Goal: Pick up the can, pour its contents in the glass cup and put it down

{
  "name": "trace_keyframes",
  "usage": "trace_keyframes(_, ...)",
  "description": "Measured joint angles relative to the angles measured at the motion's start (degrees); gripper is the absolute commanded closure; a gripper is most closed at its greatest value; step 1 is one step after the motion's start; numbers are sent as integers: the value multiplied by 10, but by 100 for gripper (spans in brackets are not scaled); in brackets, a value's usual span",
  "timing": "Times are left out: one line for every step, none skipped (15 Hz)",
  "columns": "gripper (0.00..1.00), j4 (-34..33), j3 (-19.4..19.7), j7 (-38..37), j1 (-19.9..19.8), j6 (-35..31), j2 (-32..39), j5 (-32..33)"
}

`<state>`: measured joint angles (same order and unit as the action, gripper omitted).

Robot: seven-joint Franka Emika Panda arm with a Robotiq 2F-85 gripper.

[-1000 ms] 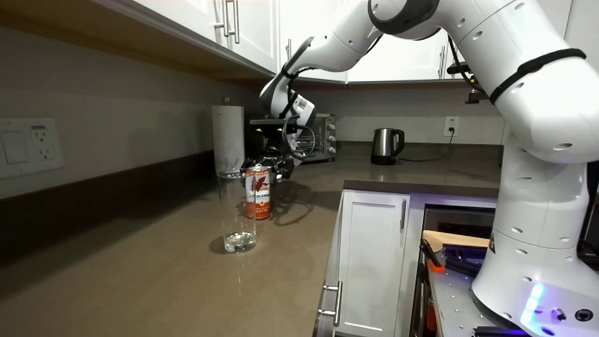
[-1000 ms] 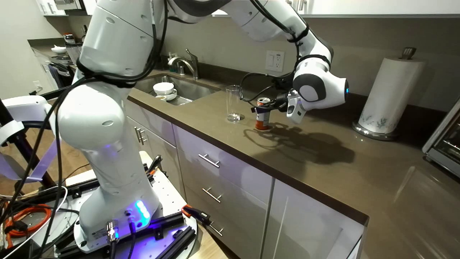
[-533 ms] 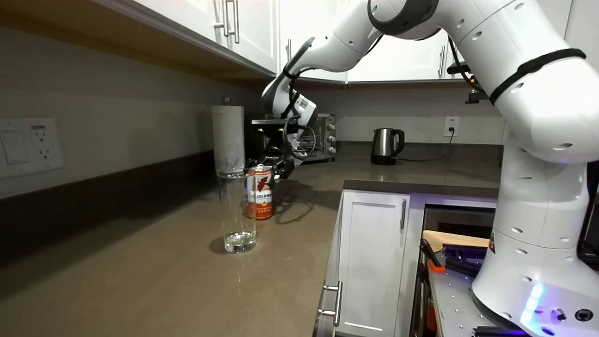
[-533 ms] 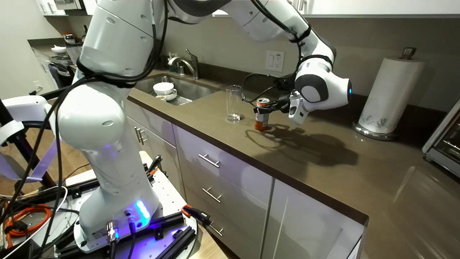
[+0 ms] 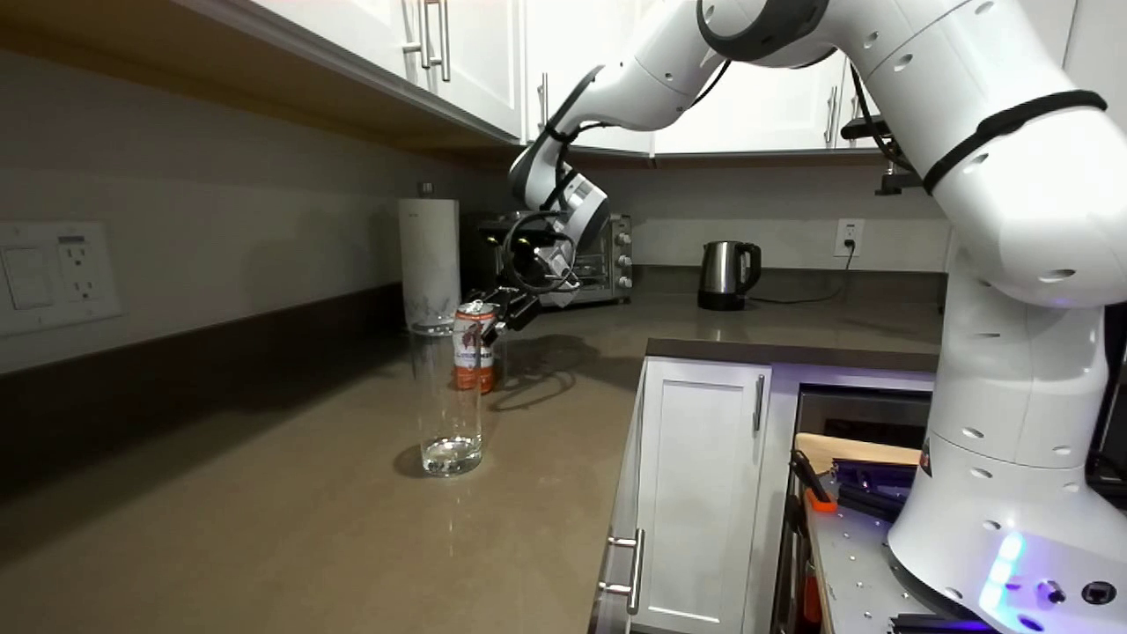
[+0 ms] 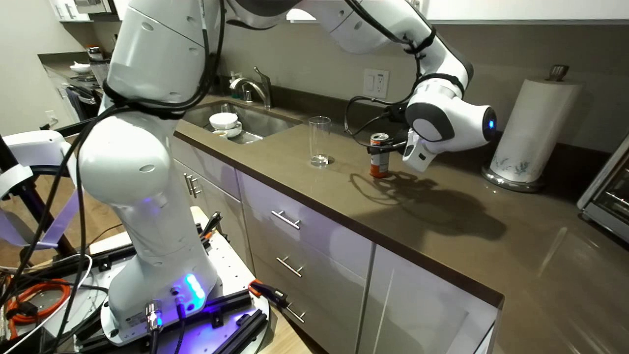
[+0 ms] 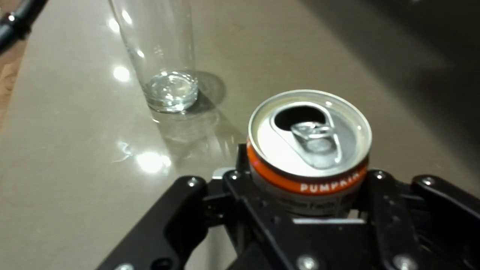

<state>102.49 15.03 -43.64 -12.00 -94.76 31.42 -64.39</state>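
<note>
The can [image 7: 309, 153] was found upright, grasped by the gripper [image 7: 305, 178]; its base was touching the counter [image 5: 308, 528]. The glass [image 6: 319, 142] was seen standing on the counter, apart from the can.

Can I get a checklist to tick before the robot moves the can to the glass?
The gripper holds the can: ok, shut on its sides.
The can is open: ok, the hole shows.
The glass is upright: ok, on the counter.
Drink in the can: cannot tell, the hole looks dark.
The can lifted off the counter: not ok, its base is on it.
The can over the glass: not ok, they are apart.
</note>
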Motion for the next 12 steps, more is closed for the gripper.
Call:
trace_keyframes(21,6,1,-6,0,-21,-4,-11)
trace_keyframes(13,11,1,-10,0,-40,-8,-18)
trace_keyframes(19,17,1,-15,0,-57,-12,-24)
trace_keyframes(1,23,0,-20,1,-71,-16,-29)
trace_keyframes(3,28,0,-24,1,-81,-19,-32)
trace_keyframes(0,32,0,-27,1,-89,-22,-34)
trace_keyframes(0,36,-1,-29,1,-92,-24,-35)
trace_keyframes(0,38,-1,-29,1,-91,-26,-35)
trace_keyframes(0,38,-2,-29,1,-89,-26,-35)
trace_keyframes(0,38,-3,-29,1,-87,-26,-35)
trace_keyframes(0,37,-4,-27,0,-83,-26,-35)
trace_keyframes(0,35,-5,-25,0,-77,-26,-34)
